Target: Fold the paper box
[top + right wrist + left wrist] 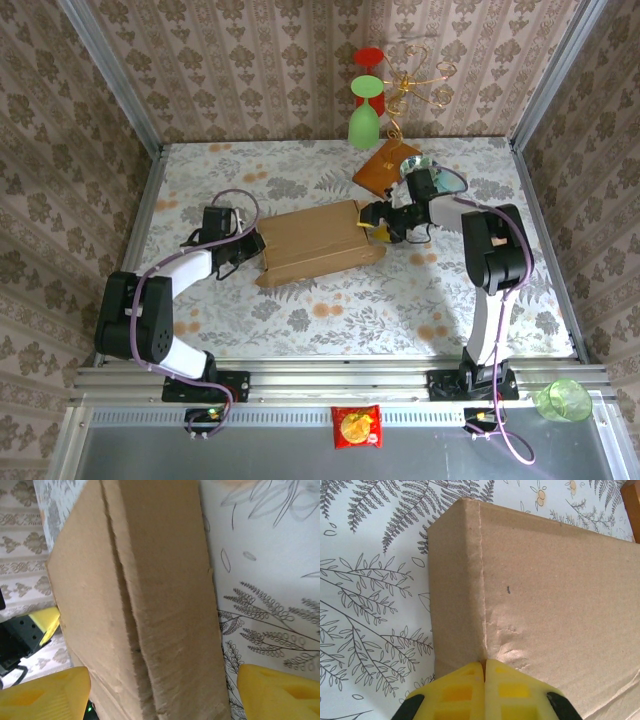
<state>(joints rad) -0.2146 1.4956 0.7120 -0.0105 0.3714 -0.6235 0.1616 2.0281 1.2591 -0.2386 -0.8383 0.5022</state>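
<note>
Top external view: the paper box (315, 243) is seen lying mid-way across the table (300, 315), its long axis running left to right, with one arm at each end. At the left end, the left gripper (250, 245) is set against a corner crease, fingers (457, 692) pressed together. At the right end, the right gripper (377, 222) is spread wide, the box's end wall framed between its fingers (47, 695).

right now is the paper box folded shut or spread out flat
Folded shut. The paper box sits as a closed shallow block, with a creased corner and side wall in the left wrist view.
</note>
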